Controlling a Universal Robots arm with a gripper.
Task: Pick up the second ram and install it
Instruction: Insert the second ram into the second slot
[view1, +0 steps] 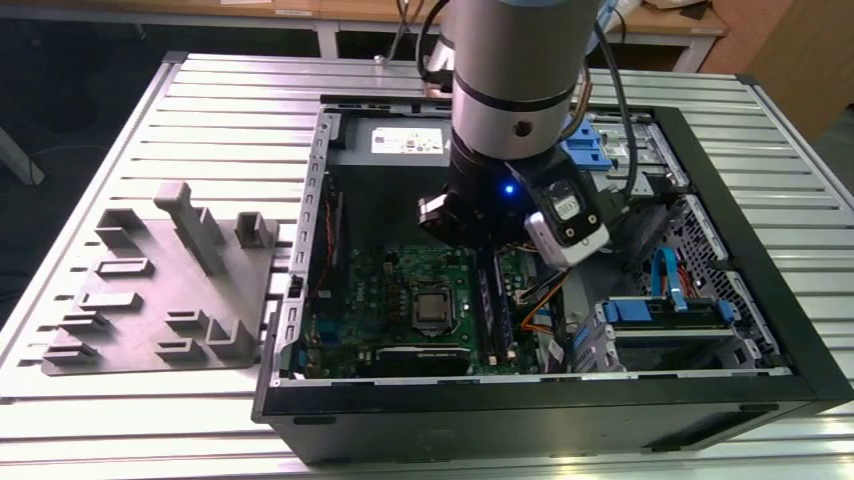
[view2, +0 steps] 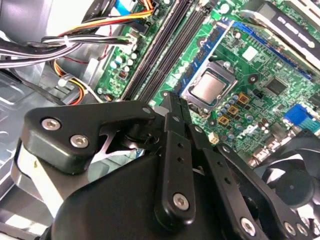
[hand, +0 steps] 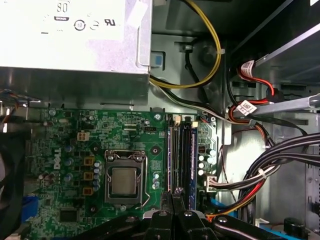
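First wrist view: 2nd ram (hand: 176, 155) slotted just beyond claw (hand: 174, 194).

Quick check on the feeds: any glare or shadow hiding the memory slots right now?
First wrist view: the power supply glares pale, the memory slots are evenly lit. Second wrist view: the gripper is a dark mass in front, slots bright beyond it. Exterior view: the arm overhangs the case, whose inside looks dim beside the shiny table.

Ribbed shiny metal table (view1: 227, 120); grey matt plastic tray (view1: 147, 298); glossy green circuit board (hand: 85, 130); matt black fingers (view2: 176, 150).
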